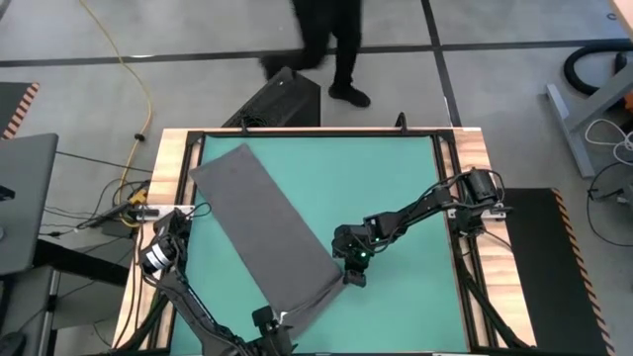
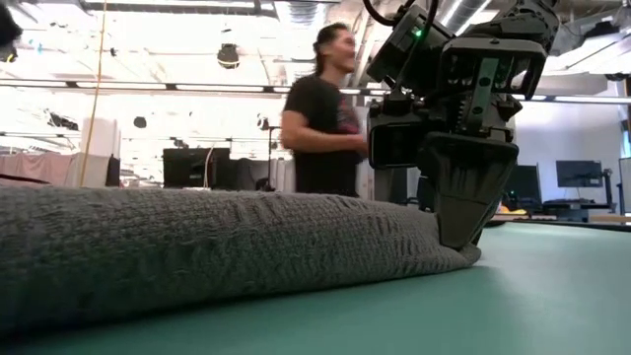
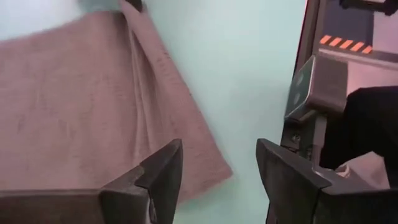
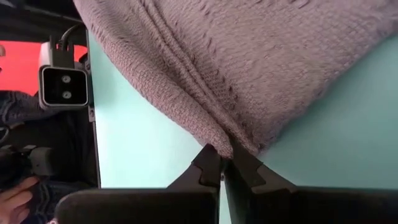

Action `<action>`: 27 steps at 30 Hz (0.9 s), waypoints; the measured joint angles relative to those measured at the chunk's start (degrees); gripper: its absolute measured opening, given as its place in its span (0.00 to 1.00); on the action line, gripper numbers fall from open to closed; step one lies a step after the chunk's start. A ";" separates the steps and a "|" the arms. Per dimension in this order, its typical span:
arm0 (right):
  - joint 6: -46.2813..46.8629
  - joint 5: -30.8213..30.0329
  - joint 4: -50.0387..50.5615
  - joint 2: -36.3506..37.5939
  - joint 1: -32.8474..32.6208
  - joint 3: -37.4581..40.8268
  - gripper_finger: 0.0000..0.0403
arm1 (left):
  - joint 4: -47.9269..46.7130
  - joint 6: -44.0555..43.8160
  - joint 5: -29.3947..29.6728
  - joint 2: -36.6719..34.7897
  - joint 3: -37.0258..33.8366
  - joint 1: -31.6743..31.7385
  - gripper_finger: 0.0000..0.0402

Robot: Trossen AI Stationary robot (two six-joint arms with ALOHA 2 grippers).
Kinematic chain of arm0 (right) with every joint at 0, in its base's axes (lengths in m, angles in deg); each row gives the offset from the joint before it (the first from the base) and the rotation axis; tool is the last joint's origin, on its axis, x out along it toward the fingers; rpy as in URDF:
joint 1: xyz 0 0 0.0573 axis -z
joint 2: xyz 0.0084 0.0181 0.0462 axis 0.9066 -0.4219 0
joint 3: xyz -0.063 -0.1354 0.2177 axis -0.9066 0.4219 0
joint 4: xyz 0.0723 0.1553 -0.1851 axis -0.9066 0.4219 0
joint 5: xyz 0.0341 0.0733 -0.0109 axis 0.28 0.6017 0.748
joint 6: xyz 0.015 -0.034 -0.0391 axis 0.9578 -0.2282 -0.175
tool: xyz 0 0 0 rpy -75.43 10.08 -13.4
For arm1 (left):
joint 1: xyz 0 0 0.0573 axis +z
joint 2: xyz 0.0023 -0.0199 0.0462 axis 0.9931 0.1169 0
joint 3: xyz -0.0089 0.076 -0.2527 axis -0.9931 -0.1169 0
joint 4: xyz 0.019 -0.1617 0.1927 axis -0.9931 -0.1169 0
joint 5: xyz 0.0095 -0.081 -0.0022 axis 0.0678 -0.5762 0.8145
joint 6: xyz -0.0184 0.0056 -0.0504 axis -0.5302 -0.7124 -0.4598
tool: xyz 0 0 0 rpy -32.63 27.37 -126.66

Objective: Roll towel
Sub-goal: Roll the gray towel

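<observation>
The dark grey towel [image 1: 262, 222] lies flat and slantwise on the green mat [image 1: 386, 188], running from the far left toward the near middle. In the low view it shows as a long low hump [image 2: 197, 247]. My right gripper [image 1: 351, 275] is shut on the towel's near right corner. My left gripper [image 1: 269, 320] is open at the towel's near left corner. In the left wrist view its fingers [image 3: 219, 171] stand apart over that corner [image 3: 214, 168]; I cannot tell if they touch it. My right gripper pinches the towel's near right corner [image 4: 219, 142] between its two fingertips. The fingers come from above, pointing down at a slant. The corner sits at the mat's surface [image 2: 455, 254], and the cloth gathers into creases that run toward the fingers.
The mat lies in a wooden table frame [image 1: 170, 178]. A small camera block [image 4: 63, 86] stands at the table's near edge. A person [image 2: 320, 118] stands beyond the far edge, next to a black case [image 1: 282, 99] on the floor. Bare mat lies to the right of the towel.
</observation>
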 joint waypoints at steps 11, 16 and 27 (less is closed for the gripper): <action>1.24 -0.69 -1.87 -0.02 -0.39 0.04 0.07 | 8.02 -1.56 0.80 0.01 -7.97 0.51 0.48; 1.24 -0.88 -1.90 -0.04 -0.31 0.04 0.07 | 15.34 0.15 0.00 0.01 -10.87 1.14 0.48; 1.29 -0.88 -1.92 -0.04 -0.11 0.02 0.07 | 16.56 -1.21 -2.55 0.03 -13.27 2.18 0.46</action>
